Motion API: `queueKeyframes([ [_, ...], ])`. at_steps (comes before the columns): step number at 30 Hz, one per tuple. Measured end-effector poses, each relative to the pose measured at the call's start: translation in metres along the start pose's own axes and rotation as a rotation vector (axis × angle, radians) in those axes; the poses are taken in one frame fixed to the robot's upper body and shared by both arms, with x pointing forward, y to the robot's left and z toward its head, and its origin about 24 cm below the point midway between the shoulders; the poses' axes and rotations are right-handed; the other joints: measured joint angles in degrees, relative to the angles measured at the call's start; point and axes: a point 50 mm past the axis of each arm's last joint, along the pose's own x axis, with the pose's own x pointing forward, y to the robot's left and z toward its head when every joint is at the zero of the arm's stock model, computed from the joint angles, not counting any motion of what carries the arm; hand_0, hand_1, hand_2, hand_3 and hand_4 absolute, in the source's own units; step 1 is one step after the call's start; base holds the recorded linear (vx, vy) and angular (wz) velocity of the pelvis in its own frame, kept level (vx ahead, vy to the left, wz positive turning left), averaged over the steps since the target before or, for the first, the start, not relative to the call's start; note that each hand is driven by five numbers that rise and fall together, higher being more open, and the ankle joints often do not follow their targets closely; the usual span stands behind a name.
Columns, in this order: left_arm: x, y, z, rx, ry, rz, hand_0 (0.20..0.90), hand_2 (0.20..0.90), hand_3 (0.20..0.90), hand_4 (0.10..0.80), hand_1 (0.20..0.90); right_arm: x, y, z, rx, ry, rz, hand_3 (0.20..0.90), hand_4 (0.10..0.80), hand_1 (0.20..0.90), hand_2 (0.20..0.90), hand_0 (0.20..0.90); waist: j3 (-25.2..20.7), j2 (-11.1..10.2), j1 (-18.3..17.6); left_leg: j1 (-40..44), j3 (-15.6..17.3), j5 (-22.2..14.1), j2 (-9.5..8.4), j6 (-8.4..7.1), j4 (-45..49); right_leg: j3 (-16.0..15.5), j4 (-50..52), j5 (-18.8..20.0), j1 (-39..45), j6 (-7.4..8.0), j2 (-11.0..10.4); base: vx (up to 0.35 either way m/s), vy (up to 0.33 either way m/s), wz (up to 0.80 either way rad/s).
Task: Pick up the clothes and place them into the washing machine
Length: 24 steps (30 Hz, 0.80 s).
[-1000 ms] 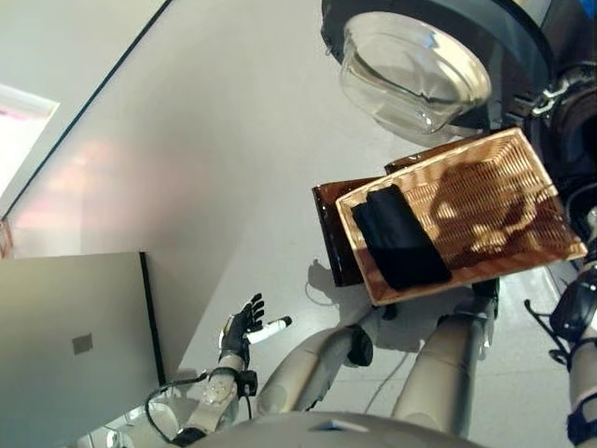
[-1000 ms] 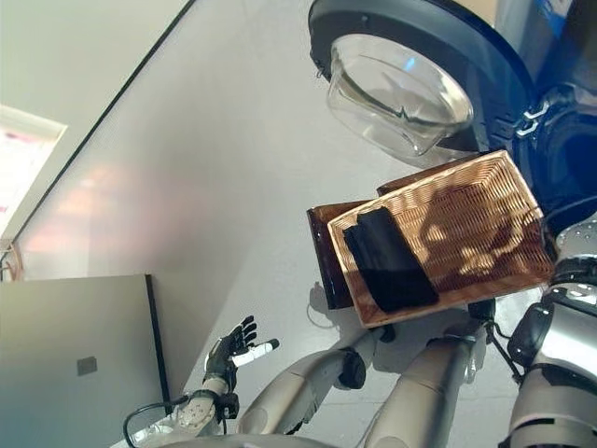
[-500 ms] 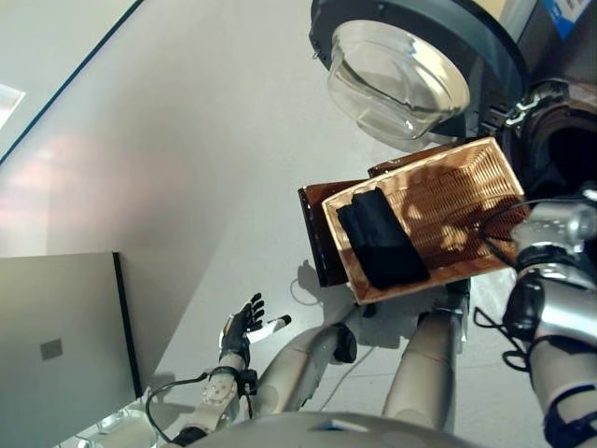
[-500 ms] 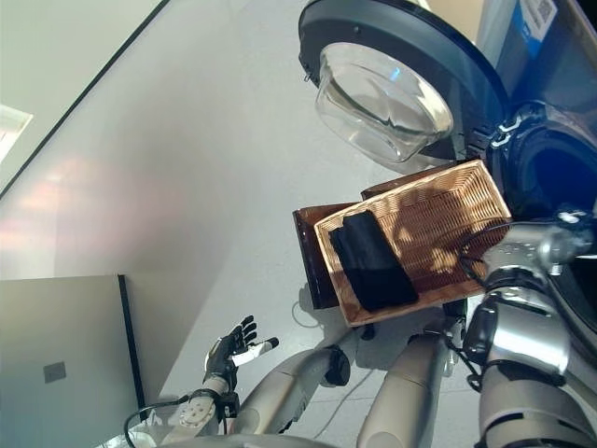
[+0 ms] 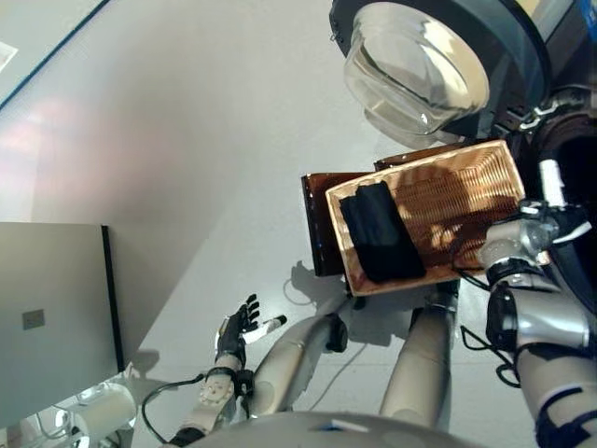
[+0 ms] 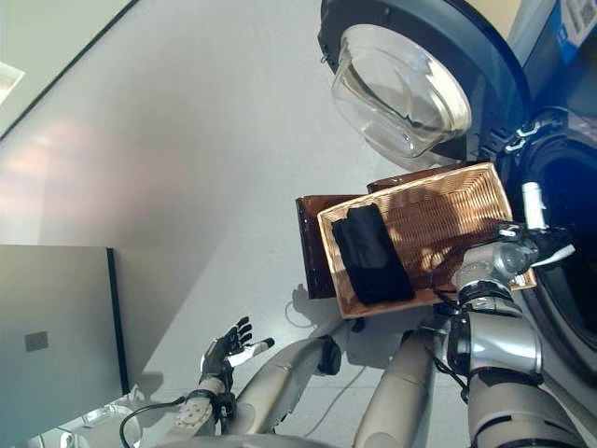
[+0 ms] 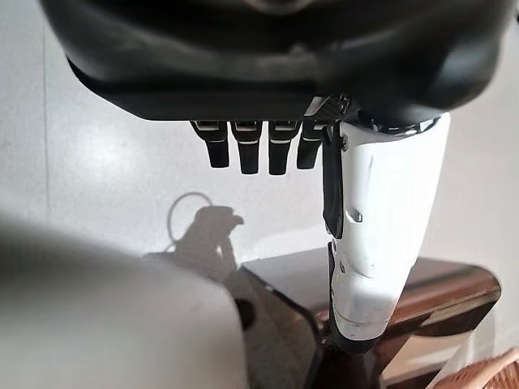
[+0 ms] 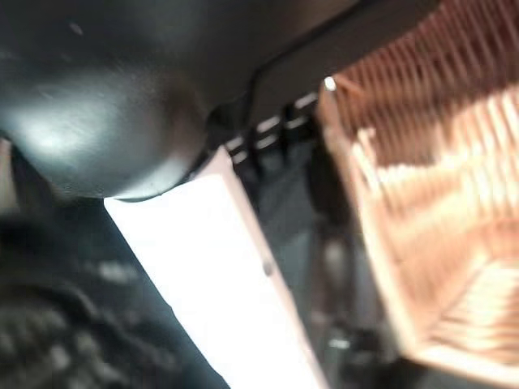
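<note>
— Since you can't see my feeds, start me at the hands: what have you got?

— My right hand (image 6: 522, 245) is up at the far end of the basket (image 6: 438, 215), by the washer's (image 6: 569, 224) mouth. Its fingers are spread open; its wrist view shows the white thumb cover and wicker. My left hand (image 5: 238, 329) hangs low over the floor, well apart, fingers relaxed, grasping nothing.

— And the clothes?

— One dark folded garment (image 5: 378, 233) lies in the near end of the basket, untouched. The door (image 5: 415, 65) stands open.

— So which step?

— Reaching, I'd judge; nothing's picked up yet. Next I need the right hand brought back over the garment, closed on the cloth, then swung into the drum.
</note>
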Motion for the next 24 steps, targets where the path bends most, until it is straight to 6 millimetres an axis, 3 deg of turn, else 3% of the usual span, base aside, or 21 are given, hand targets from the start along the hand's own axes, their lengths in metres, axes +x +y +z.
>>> queueKeyframes([
  [5,0.005,0.012,0.009,-0.002,-0.028,0.046,0.900,0.900,0.900,0.800,0.900,-0.011,0.013,-0.022,-0.412,-0.021,0.149,0.900,0.800,0.900,0.900,0.900,1.97,-3.10,-0.23,0.22,-1.73,-0.06,2.15,-0.23,1.64,-2.19,-0.52,0.03,2.23,-1.30,1.93,-0.006,-0.103,0.04],
  [9,0.007,0.014,0.012,-0.001,-0.038,0.066,0.900,0.900,0.900,0.800,0.900,-0.024,0.015,-0.049,-0.619,-0.006,0.237,0.900,0.800,0.900,0.900,0.900,2.26,-5.84,0.14,0.24,-3.90,0.57,3.51,-1.41,1.72,-4.56,-1.18,0.01,3.61,-2.45,3.11,-0.001,-0.103,0.16],
  [13,0.011,0.020,0.020,0.017,-0.063,0.077,0.900,0.900,0.900,0.800,0.900,-0.042,0.024,-0.072,-0.710,-0.004,0.381,0.900,0.800,0.900,0.900,0.900,2.74,-8.21,0.14,0.28,-5.96,0.98,4.45,-2.18,1.96,-6.75,-1.24,-0.21,4.76,-3.58,3.81,0.004,-0.081,0.17],
  [19,0.021,0.032,0.043,0.025,-0.126,0.132,0.900,0.900,0.900,0.800,0.900,-0.072,0.046,-0.100,-0.740,0.028,0.537,0.900,0.800,0.900,0.900,0.900,3.79,-9.86,1.95,-0.82,-8.60,-0.24,4.90,-3.13,5.89,-9.43,1.33,-1.83,5.97,-4.83,3.85,0.009,-0.070,0.22],
  [22,0.025,0.054,0.056,0.054,-0.156,0.197,0.900,0.900,0.900,0.800,0.900,-0.097,0.057,-0.122,-0.731,0.085,0.618,0.900,0.800,0.900,0.900,0.900,5.59,-12.91,3.18,-3.01,-9.51,-5.41,5.02,-3.86,15.96,-9.88,7.69,-5.86,5.90,-5.78,4.02,0.023,-0.003,0.17],
  [24,0.024,0.060,0.057,0.055,-0.154,0.218,0.900,0.900,0.900,0.800,0.900,-0.102,0.061,-0.124,-0.728,0.087,0.633,0.900,0.800,0.900,0.900,0.900,5.68,-13.33,4.04,-5.61,-10.04,-8.40,5.42,-3.86,21.66,-10.12,10.75,-7.35,5.04,-5.67,4.50,0.043,-0.034,0.01],
])
